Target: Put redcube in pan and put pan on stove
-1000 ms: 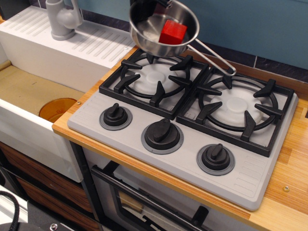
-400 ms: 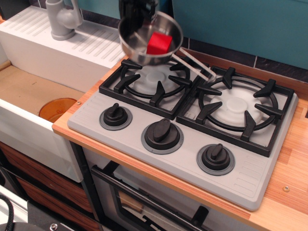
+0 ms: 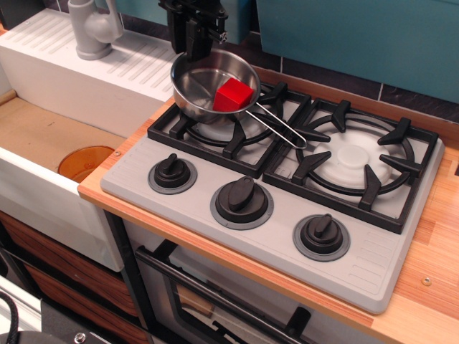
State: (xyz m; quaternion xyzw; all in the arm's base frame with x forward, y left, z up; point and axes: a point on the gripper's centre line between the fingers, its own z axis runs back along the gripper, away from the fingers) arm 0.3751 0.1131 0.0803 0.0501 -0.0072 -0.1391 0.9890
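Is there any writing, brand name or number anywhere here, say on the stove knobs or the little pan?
None that can be read.
The stove, its three knobs and the pan holding the redcube all look plain and unmarked.
The gripper above the pan and the grey faucet show no legible label either.
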